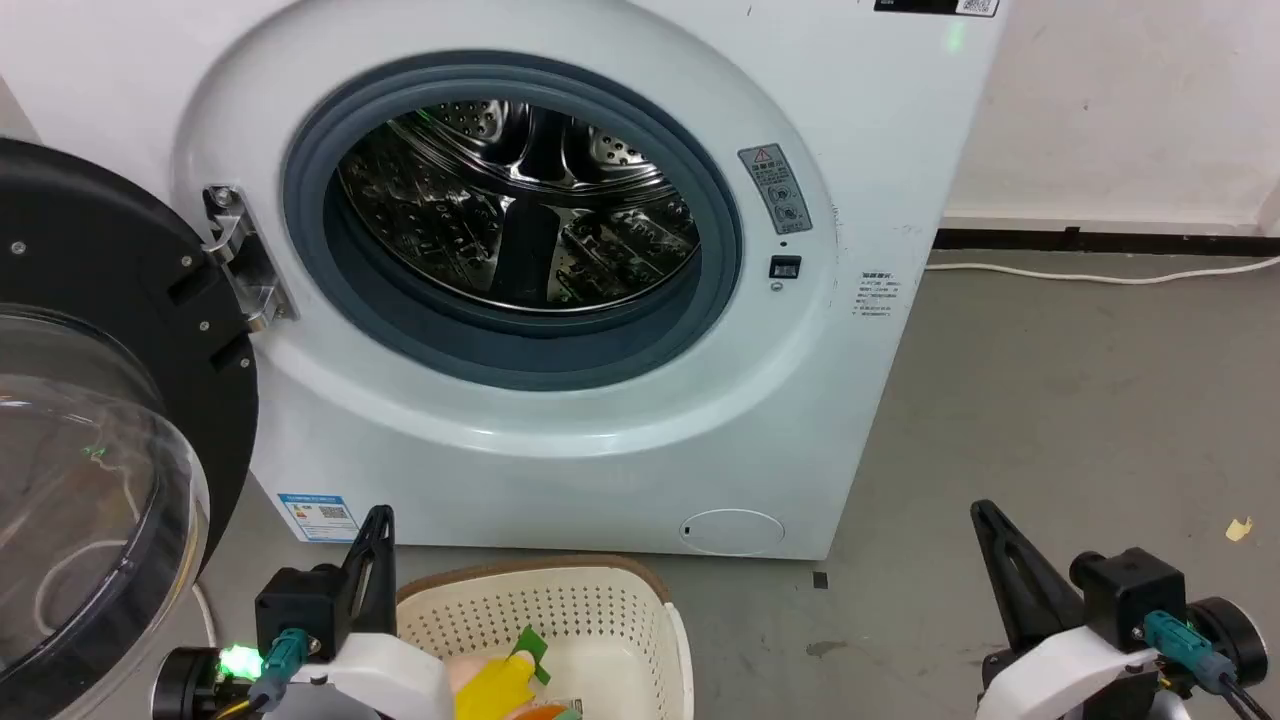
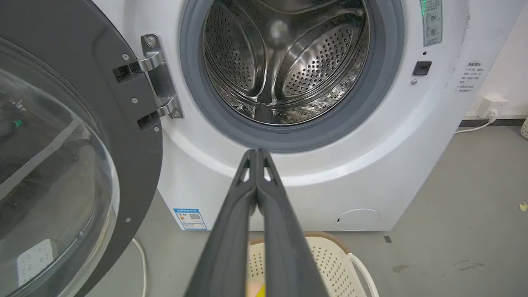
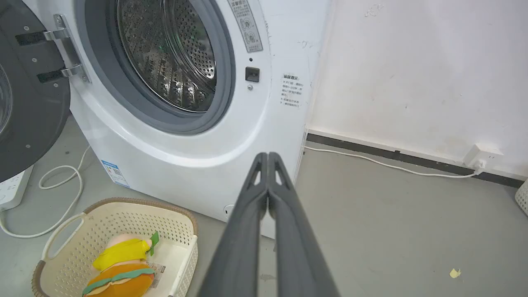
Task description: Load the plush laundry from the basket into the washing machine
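A yellow-topped plush toy point(image 3: 121, 252) and an orange plush toy point(image 3: 123, 284) lie in the basket point(image 3: 181, 235), on the floor just before the washing machine point(image 1: 600, 420). The machine's door point(image 1: 110, 260) hangs open at the left. A white cable point(image 3: 78, 198) loops beside the basket. The left pincer point(image 2: 256, 153) and right pincer point(image 3: 268, 156) are pressed together, empty.
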Controlling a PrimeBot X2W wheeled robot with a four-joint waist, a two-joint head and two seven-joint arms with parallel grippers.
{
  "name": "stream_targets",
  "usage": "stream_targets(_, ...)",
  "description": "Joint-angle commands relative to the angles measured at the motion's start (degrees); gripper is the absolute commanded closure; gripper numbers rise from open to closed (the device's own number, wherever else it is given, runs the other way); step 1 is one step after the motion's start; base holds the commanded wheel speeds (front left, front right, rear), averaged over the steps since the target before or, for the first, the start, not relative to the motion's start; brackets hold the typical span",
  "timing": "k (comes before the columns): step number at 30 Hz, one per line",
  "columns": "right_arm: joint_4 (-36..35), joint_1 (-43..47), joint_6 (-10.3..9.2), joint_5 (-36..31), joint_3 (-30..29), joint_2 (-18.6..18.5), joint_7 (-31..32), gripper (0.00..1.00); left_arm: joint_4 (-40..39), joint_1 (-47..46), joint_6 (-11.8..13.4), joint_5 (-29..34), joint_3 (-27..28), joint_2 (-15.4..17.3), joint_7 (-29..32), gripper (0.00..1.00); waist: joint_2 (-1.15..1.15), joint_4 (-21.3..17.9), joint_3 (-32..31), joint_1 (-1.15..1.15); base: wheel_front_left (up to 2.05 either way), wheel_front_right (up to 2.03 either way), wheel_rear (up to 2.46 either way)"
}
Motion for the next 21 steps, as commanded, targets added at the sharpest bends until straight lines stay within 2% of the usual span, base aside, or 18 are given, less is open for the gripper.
stream_targets(1,0.1,-0.7,-0.05,-0.3,0.0,0.1,0.0,1.00,0.1,-0.8,0.2,0.1,-0.1,0.0,0.0,1.00,0.00,0.0,0.0,0.00,0.00,0.00,0.00)
stream_targets(21,0.1,-0.7,-0.05,-0.3,0.0,0.1,0.0,1.00,0.1,-0.8,0.2,0.1,-0.1,0.0,0.0,1.00,0.00,0.0,0.0,0.00,0.00,0.00,0.00)
